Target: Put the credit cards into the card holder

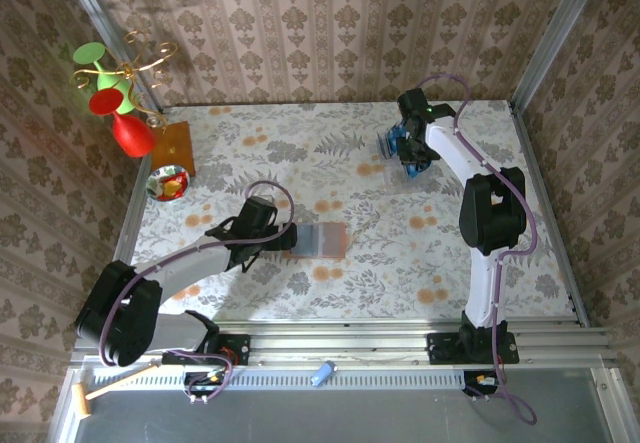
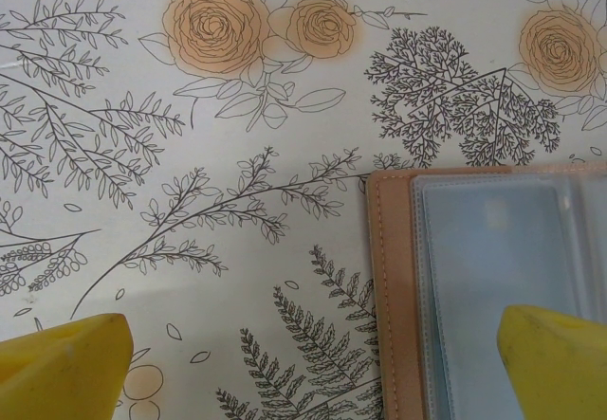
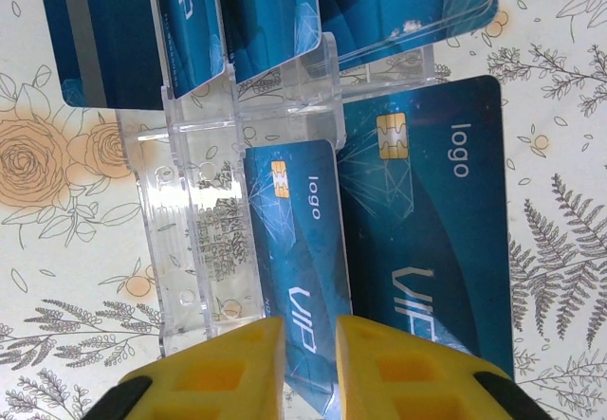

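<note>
Chip [image 3: 280, 179] on the credit card [image 3: 299, 259] shows from right wrist.

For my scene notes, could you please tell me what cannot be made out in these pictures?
- Left wrist: card holder cut off by right and bottom edges.
- Right wrist: credit cards cropped at top; right claw grip unclear.
- Top external: cards too small, under the right arm.
</note>
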You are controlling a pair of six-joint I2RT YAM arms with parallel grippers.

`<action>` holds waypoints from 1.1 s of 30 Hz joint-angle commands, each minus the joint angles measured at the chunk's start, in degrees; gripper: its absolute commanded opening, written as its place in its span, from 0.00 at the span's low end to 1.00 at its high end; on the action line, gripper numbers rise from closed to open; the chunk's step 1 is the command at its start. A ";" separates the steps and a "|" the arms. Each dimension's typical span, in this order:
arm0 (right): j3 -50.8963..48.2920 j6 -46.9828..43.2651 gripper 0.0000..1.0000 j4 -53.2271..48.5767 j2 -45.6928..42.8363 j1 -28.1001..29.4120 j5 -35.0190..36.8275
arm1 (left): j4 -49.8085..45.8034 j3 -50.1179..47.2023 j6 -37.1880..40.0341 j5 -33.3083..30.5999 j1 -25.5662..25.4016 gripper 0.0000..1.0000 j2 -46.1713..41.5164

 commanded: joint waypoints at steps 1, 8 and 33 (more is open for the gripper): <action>1.27 -0.53 0.27 -0.03 0.92 -0.04 1.52 | -0.31 1.75 1.04 0.28 -0.31 1.00 0.46; 1.75 -1.09 0.27 -0.26 0.74 -0.12 3.40 | 0.08 1.81 0.98 0.50 -0.39 1.00 1.15; 3.23 -1.45 0.23 -0.99 3.19 0.05 2.22 | 0.66 2.23 1.29 0.61 -0.39 1.00 2.40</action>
